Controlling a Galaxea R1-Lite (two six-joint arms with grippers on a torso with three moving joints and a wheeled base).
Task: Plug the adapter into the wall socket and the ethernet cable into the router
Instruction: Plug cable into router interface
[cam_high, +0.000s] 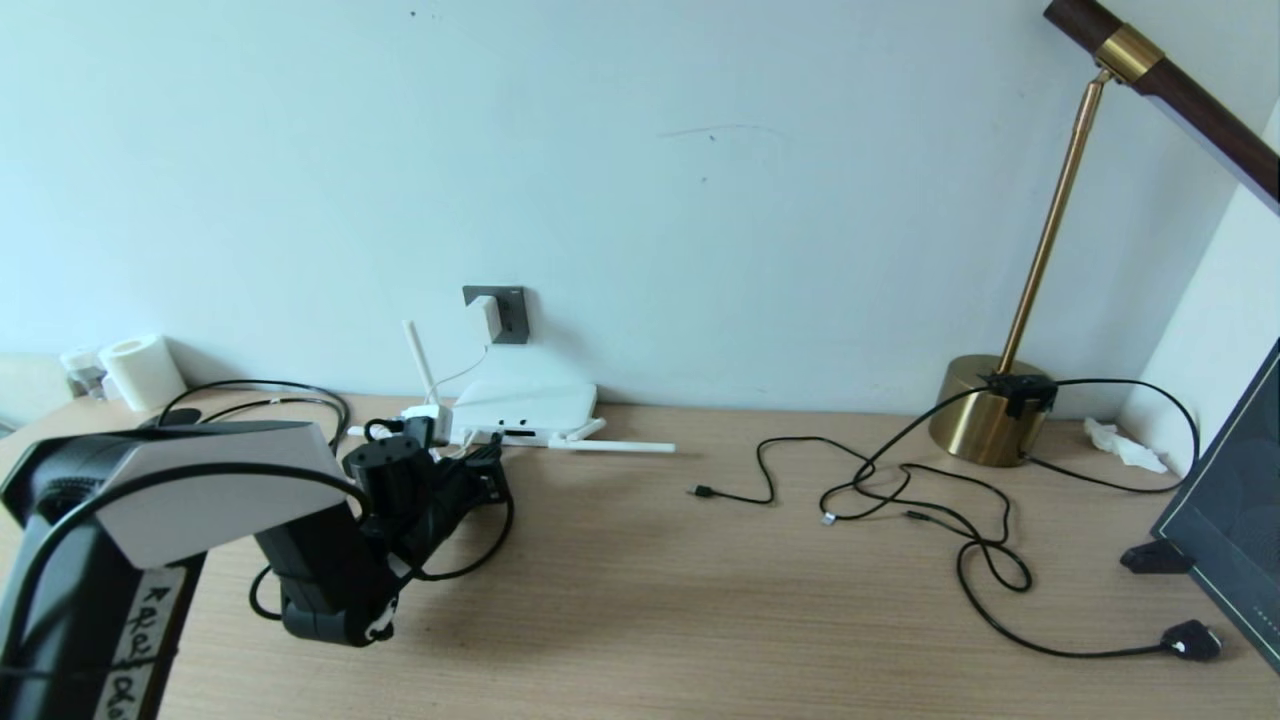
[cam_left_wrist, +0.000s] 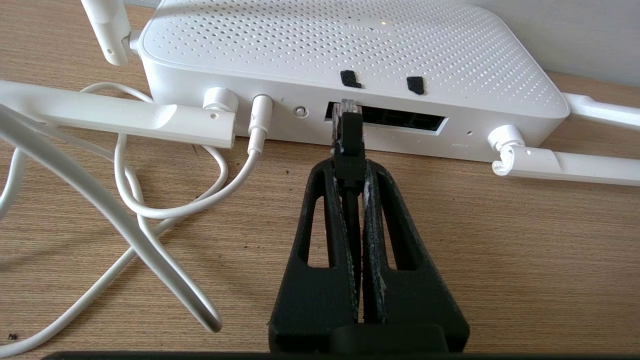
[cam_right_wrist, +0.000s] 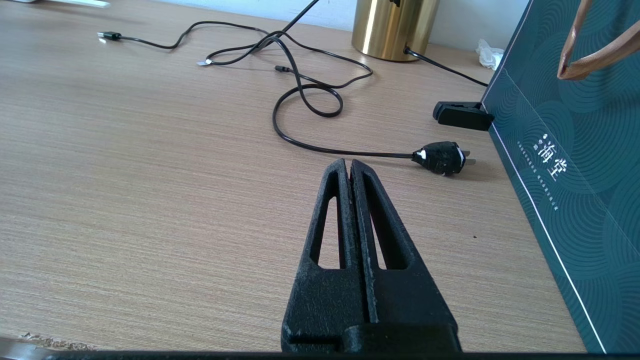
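One left gripper (cam_left_wrist: 350, 167), reaching level, pinches the ethernet cable (cam_left_wrist: 348, 135) at the router (cam_left_wrist: 350, 45).

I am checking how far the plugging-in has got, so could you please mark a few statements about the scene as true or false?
1. The adapter sits in the wall socket. True.
2. The left gripper is open and holds nothing. False: it is shut on the ethernet cable, just behind its plug.
3. The cable's clear plug tip is at the leftmost port of the router, as the left wrist view shows it. True, though whether it is fully seated cannot be told.
4. The right gripper grips the black mains plug. False: it is shut on nothing, apart from that plug.
5. The lamp stands beside the router. False: it stands far off on the right side of the table.
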